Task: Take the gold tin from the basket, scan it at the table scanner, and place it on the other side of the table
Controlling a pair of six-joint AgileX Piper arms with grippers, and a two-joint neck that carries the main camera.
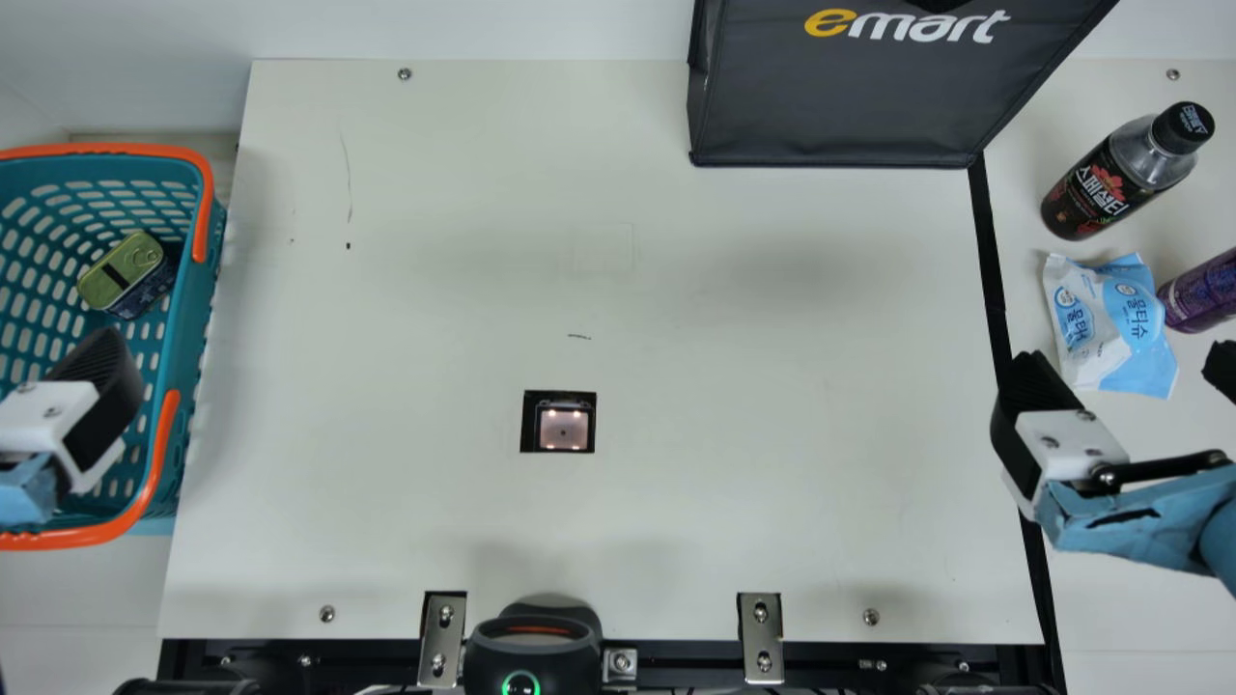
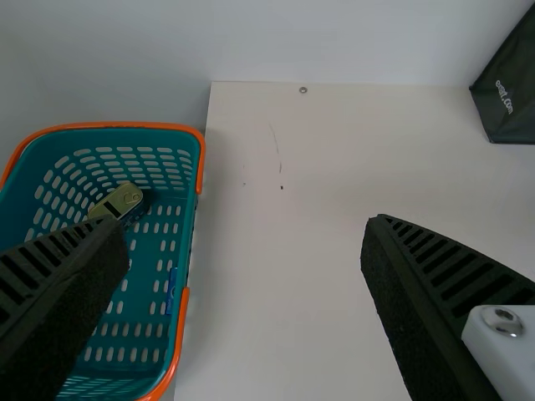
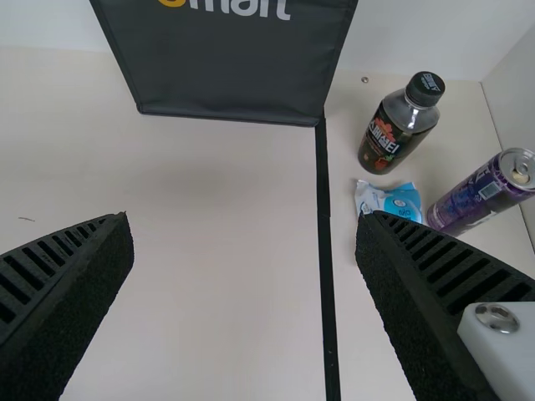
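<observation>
The gold tin (image 1: 123, 270) with dark sides lies tilted in the teal basket (image 1: 183, 386), toward its far part. My left gripper (image 1: 72, 415) is above the basket's near part, apart from the tin. In the left wrist view the tin (image 2: 119, 202) shows beyond one finger, and my left gripper (image 2: 242, 284) is open and holds nothing. Set flush in the table, the scanner (image 1: 563, 428) is lit. My right gripper (image 1: 1130, 386) is over the black line at the right; in the right wrist view my right gripper (image 3: 244, 284) stands wide open with nothing in it.
A dark bag (image 1: 840, 97) stands at the table's back. Right of the black line are a dark bottle (image 1: 1110, 183), a blue-white wipes pack (image 1: 1110, 323) and a purple can (image 1: 1202, 294). A black device (image 1: 531, 647) sits at the front edge.
</observation>
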